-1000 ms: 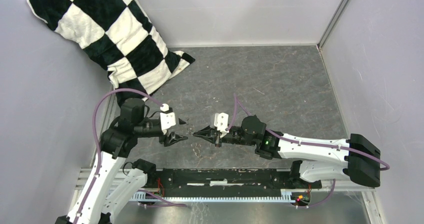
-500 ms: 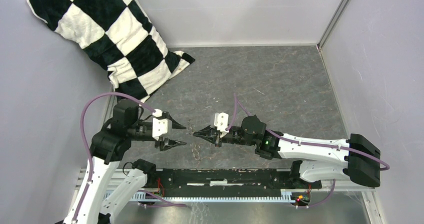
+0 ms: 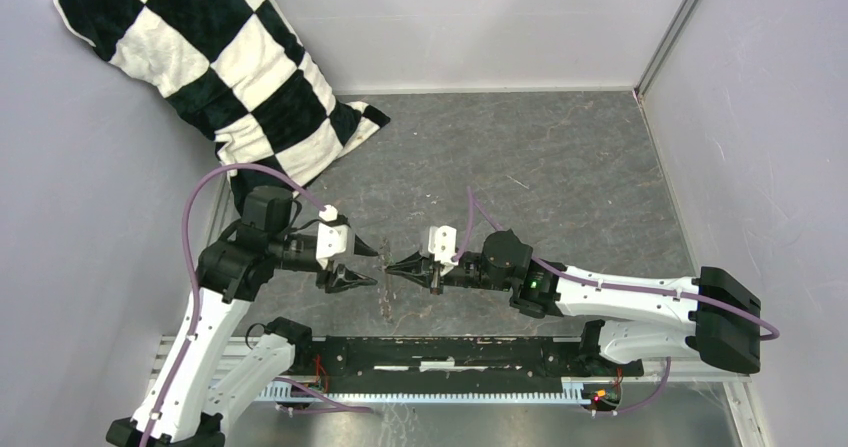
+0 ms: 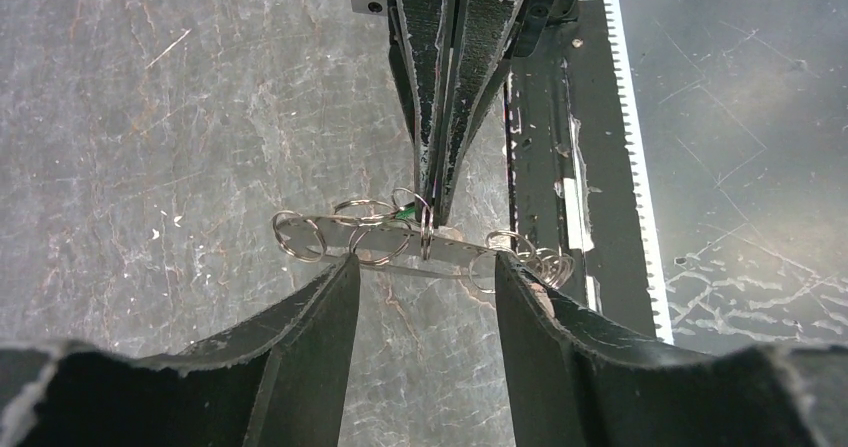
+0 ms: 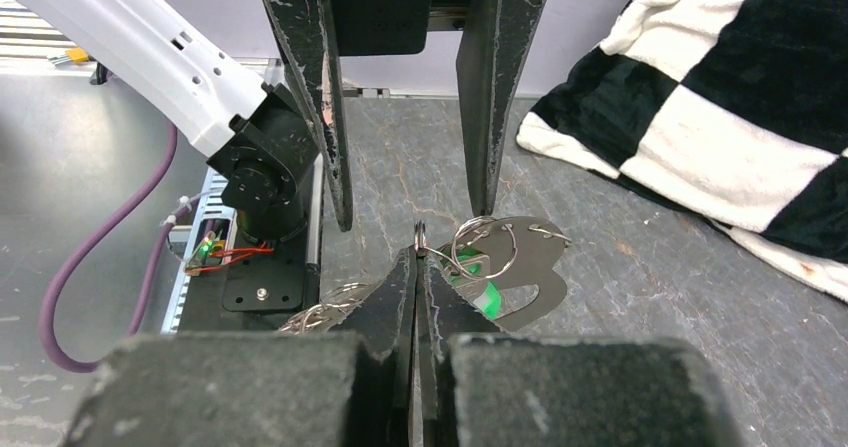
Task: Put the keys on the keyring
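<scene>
- Keyring (image 4: 390,239) hangs over the desk (image 3: 560,167) between the arms, silvery, strung with small rings, green key (image 5: 485,295) beside them.
- Right jaws clenched on it.
- Left jaws released, straddling it.

- Keyring (image 4: 340,237): thin silvery metal, smooth, with a bright sheen; it is strung with fine polished wire rings.
- Key (image 5: 482,294): glossy green plastic head.
- Fingers of the left gripper (image 4: 425,259) and right gripper (image 5: 417,255): matt black plastic, rough, scuffed pale along the edges.
- Arm shell (image 5: 120,27): smooth white plastic with a slight gloss.
- Cable (image 5: 48,317): smooth purple sheath.
- Table (image 3: 560,167): dark grey, mottled, matt, finely scratched.
- Cloth (image 3: 210,57) at the table's far left corner: plush black-and-white pile.
- Rail (image 3: 440,395) along the near edge: toothed bare metal, satin finish.
</scene>
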Controlling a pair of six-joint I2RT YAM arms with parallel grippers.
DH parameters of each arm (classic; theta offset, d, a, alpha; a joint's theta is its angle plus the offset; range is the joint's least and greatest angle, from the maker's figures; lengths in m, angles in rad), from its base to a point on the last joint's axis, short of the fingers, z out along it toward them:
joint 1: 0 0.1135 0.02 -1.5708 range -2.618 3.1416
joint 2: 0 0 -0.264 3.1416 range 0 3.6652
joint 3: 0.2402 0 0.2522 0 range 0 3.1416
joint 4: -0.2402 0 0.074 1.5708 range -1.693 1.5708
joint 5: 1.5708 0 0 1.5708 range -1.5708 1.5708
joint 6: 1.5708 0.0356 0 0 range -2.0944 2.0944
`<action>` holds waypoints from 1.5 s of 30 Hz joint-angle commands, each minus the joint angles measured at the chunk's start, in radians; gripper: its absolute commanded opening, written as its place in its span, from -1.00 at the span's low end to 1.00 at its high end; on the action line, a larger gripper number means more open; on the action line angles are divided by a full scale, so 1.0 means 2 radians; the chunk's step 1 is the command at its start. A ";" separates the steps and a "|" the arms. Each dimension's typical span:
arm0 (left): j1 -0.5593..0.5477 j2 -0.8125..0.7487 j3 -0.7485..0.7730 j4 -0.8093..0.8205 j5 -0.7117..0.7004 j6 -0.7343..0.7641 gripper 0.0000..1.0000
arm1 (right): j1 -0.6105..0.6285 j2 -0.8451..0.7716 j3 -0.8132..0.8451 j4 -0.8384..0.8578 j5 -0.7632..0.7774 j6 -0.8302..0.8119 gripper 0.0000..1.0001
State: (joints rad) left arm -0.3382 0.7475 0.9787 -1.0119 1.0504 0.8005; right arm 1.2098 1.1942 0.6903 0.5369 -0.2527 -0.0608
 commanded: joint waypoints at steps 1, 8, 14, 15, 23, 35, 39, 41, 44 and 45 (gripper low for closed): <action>-0.001 -0.001 -0.002 0.028 0.025 -0.017 0.16 | 0.000 0.002 0.031 0.038 -0.009 -0.004 -0.99; -0.001 0.005 -0.002 0.000 0.031 0.006 0.01 | 0.000 0.006 0.037 0.039 -0.002 -0.005 -0.99; -0.001 0.007 0.002 -0.006 0.034 0.011 -0.21 | 0.000 0.012 0.041 0.041 -0.005 -0.003 -0.99; 0.000 0.007 0.001 -0.005 0.035 0.011 -0.24 | 0.000 0.012 0.041 0.041 -0.006 -0.001 -0.99; -0.001 0.009 -0.002 -0.005 0.027 0.016 -0.47 | 0.000 0.021 0.046 0.049 -0.012 0.006 -0.99; -0.001 -0.035 -0.029 0.058 -0.002 -0.015 -0.96 | 0.000 0.017 0.041 0.052 -0.013 0.030 -0.73; -0.001 -0.031 -0.027 0.059 0.000 -0.021 -0.95 | -0.001 0.009 0.043 0.035 -0.014 0.030 -0.49; -0.001 -0.027 -0.025 0.059 -0.001 -0.025 -0.96 | -0.001 -0.002 0.041 0.027 -0.012 0.030 -0.41; -0.001 -0.023 -0.022 0.061 0.003 -0.032 -0.96 | -0.002 -0.013 0.038 0.014 -0.010 0.030 -0.31; -0.001 -0.020 -0.021 0.062 0.006 -0.035 -0.96 | -0.002 -0.017 0.037 0.010 -0.009 0.030 -0.29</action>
State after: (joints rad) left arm -0.3382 0.6930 0.9257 -0.9314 1.0458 0.7799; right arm 1.2095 1.2163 0.7273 0.5549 -0.2768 -0.0105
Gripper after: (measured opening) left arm 0.040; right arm 0.336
